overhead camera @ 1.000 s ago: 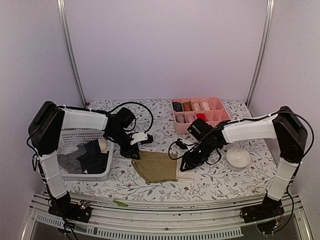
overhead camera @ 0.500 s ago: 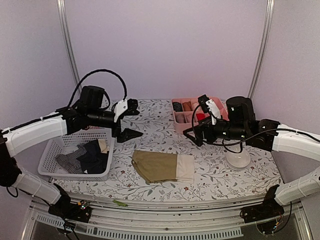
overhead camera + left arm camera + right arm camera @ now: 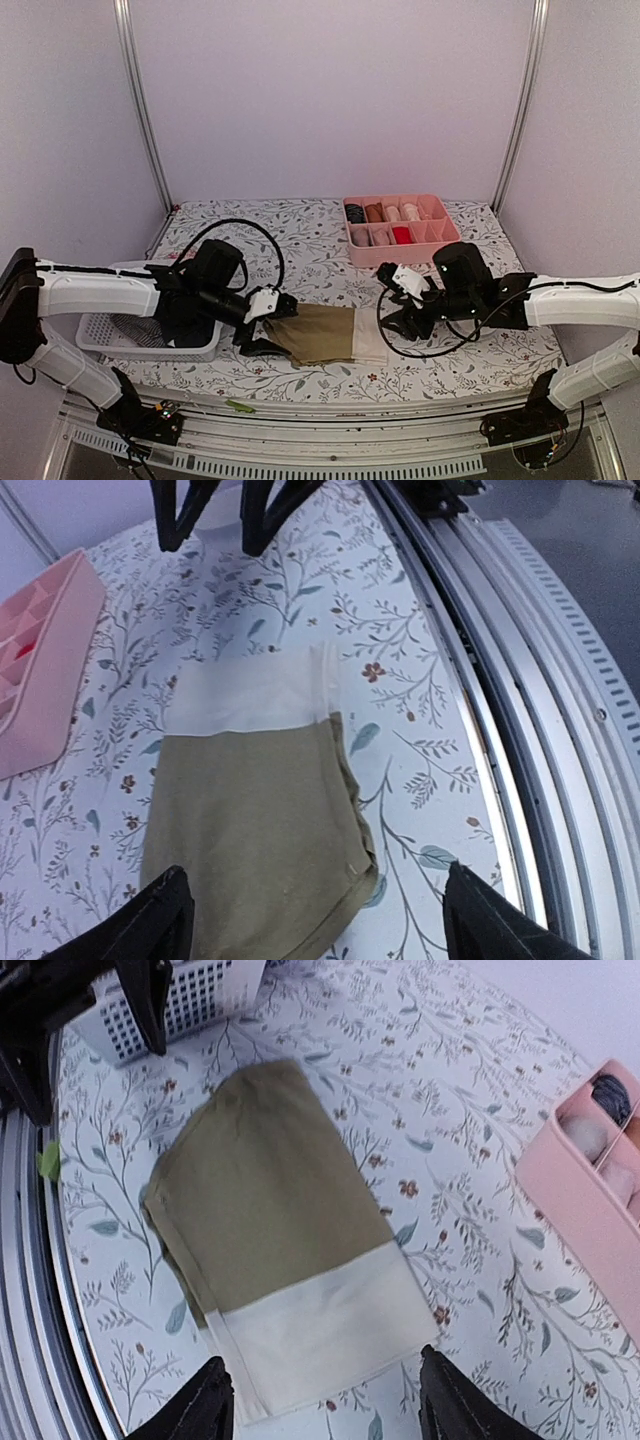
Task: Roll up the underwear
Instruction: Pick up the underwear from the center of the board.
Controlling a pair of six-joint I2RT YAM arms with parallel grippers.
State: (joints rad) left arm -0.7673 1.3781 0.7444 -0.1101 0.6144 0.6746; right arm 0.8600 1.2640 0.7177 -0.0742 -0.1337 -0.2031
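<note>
Top external: olive-tan underwear [image 3: 322, 333] lies flat on the floral table [image 3: 300, 240] between the arms. Left gripper [image 3: 258, 335] and right gripper [image 3: 397, 322] are both spread apart and empty, one at each end. Rolling not yet begun; next likely pinch one edge and roll.

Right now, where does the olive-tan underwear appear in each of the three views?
Top external: the olive-tan underwear lies flat at lower centre, cream band on its right.
Left wrist: lower centre, cream band above it.
Right wrist: centre, cream band below it.
Shared landmark: the pink tray, upper right of centre, left edge, right edge.
</note>
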